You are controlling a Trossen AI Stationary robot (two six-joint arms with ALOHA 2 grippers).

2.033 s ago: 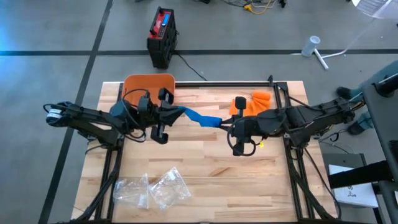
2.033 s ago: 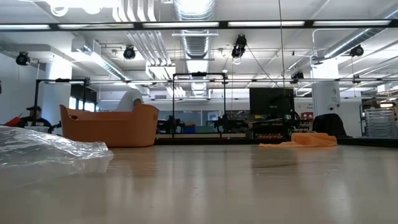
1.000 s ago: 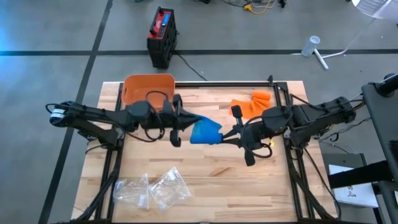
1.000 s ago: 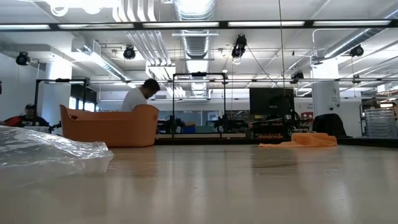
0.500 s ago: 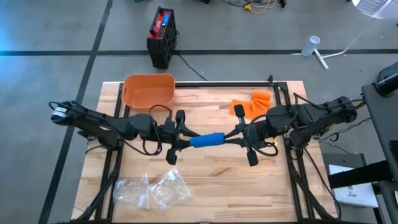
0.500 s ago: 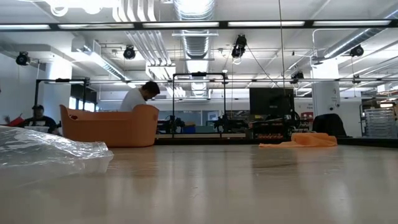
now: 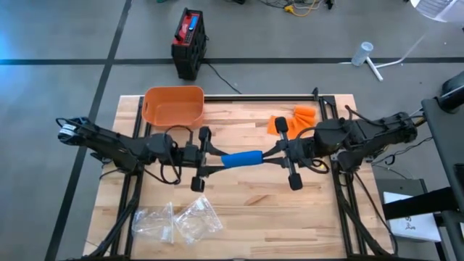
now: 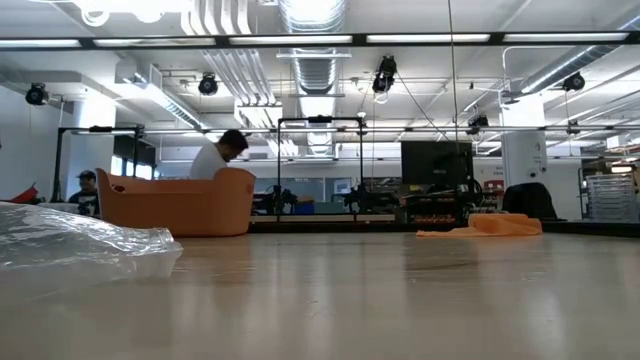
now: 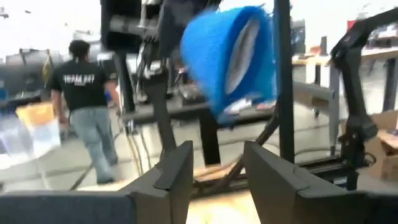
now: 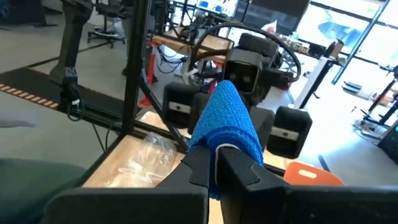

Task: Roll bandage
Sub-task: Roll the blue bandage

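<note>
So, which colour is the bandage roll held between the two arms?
The bandage roll is bright blue. It shows best in the right wrist view, also clearly in the high view.

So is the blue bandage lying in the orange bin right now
No, the bandage hangs rolled between the left gripper and the right gripper over mid-table, well clear of the bin at the back edge.

Premises: open-plan robotics lab or industrial workshop. Evidence: polished concrete floor with taped lines, exposed ceiling ducts and strip lights at the frame top, a wooden table on black framing, workbenches, and a person walking at left
</note>
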